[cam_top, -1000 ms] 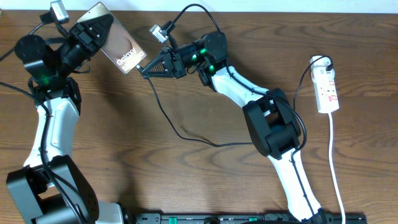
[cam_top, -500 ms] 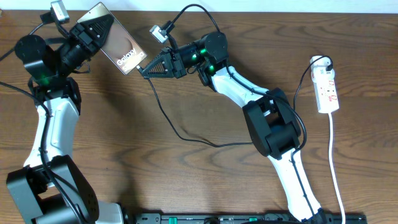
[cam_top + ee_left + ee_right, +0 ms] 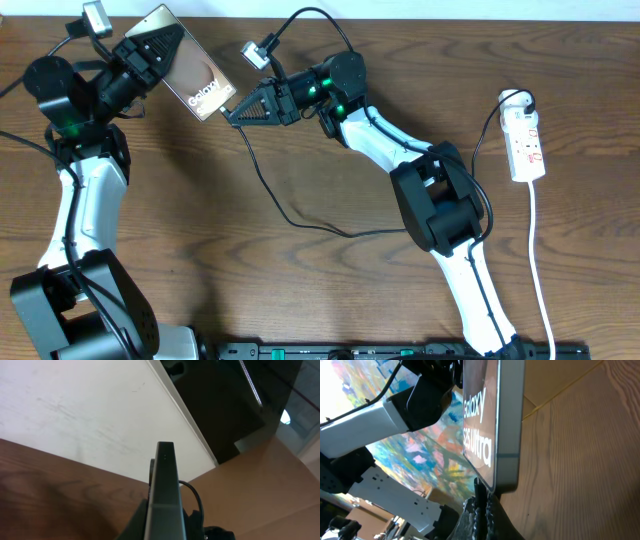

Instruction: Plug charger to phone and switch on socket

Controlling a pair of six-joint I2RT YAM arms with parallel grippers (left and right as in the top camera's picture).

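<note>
The phone (image 3: 195,75) is held off the table at the back left, its screen with white "Galaxy" lettering facing up. My left gripper (image 3: 152,45) is shut on its upper half. In the left wrist view only the phone's thin edge (image 3: 165,485) shows, rising between the jaws. My right gripper (image 3: 232,112) is shut on the charger's plug tip (image 3: 479,491), which meets the phone's bottom end (image 3: 506,472); how deep it sits is hidden. The charger cable (image 3: 290,215) trails across the table toward the socket (image 3: 527,145) at the right.
The socket's white cord (image 3: 537,260) runs down the right side to the front edge. A white plug (image 3: 517,99) sits in the strip's far end. Both arms' own black cables loop over the back of the table near a white wall edge.
</note>
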